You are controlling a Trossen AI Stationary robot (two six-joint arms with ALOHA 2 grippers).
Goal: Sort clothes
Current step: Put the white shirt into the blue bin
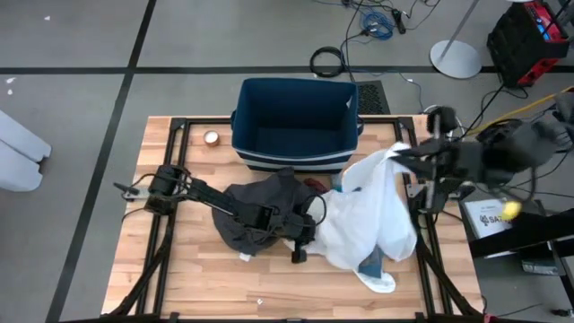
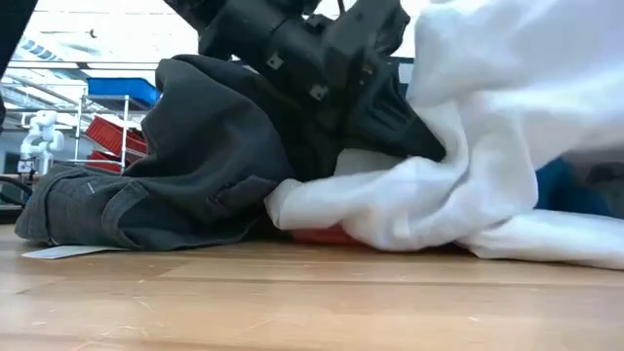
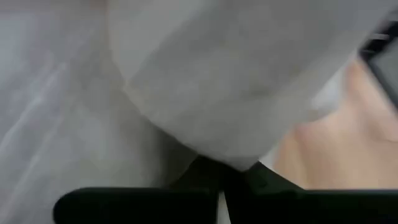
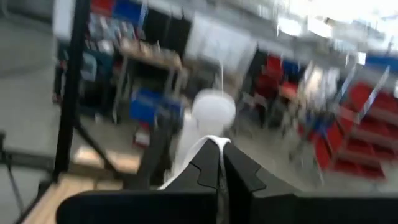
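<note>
A large white garment lies over the table's right half, one end raised at my right gripper, which is shut on it. A dark grey garment lies in a heap left of it, in front of the bin. A maroon piece and a blue piece show from under the white one. My left gripper lies low at the white garment's left edge, fingers shut, with white cloth draped over their tips. My left gripper is shut at the white garment's left edge, coming slanted downward from the table's left. A fold of the cloth covers the fingertips, so the part and the number of layers do not show. The cloth there rests on the table. My right gripper pinches the white garment's far right end between its fingertips, coming from the table's right. That end is lifted above the table; the cloth slopes down from it, and its lower part lies on the table.
The dark blue bin with white stripes stands open at the table's far middle. A small round thing lies left of it. The near part of the wooden table is bare apart from small white scraps.
</note>
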